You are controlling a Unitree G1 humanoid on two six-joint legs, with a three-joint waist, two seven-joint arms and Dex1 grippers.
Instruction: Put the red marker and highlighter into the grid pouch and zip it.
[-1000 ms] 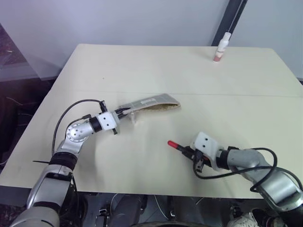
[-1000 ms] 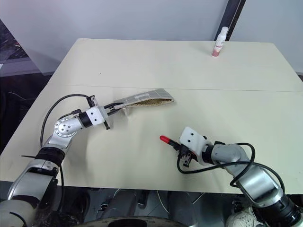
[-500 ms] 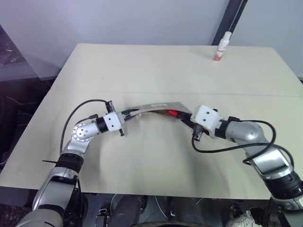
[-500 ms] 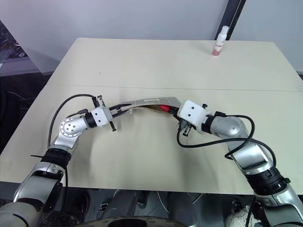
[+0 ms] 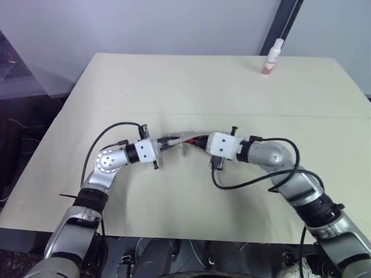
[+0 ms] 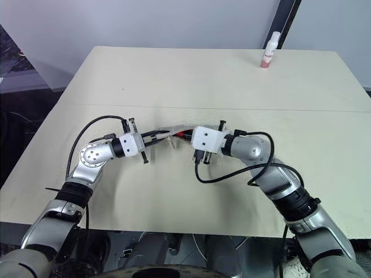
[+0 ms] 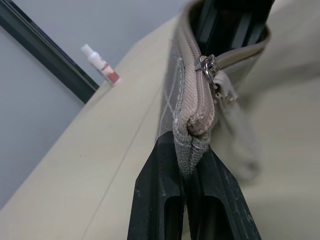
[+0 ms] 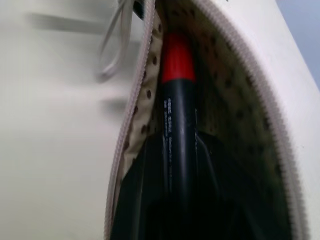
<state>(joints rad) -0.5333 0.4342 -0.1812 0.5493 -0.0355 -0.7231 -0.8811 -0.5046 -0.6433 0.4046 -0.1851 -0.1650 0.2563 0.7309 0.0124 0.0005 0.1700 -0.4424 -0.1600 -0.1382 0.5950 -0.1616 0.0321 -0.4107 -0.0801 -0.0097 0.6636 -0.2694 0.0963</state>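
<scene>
Grid pouch [image 7: 187, 95] sits lifted off the worktop [image 5: 191, 81] near its middle, strung between the two arms. We see the left tool [image 7: 192, 170] clamped tight on the pouch's end seam, its black fingers [image 7: 157, 192] pinching the folded grey fabric just below the zipper pull [image 7: 209, 67]. From the left wrist view the zipper line runs away from the fingers and the mouth gapes open further along, with a dark shape inside it. White grid lines show on the fabric's outer face.

Red marker [image 8: 177, 115] lies inside the open mouth of the pouch, red cap leading, dark barrel with small white print behind it. The right tool [image 8: 175, 165] has hold of it by the barrel, fingers closed narrowly round it, and the tool's tip is itself within the opening; the dotted tan lining shows on either side and the zipper teeth frame it. From the head views we see the right tool [image 5: 204, 142] meeting the pouch from the opposite end to the left tool [image 5: 170, 142], a sliver of red showing between them.

White-and-pink bottle [image 5: 271, 58] stands upright at the far right edge of the worktop, well apart from both arms.

We cannot find the highlighter.
</scene>
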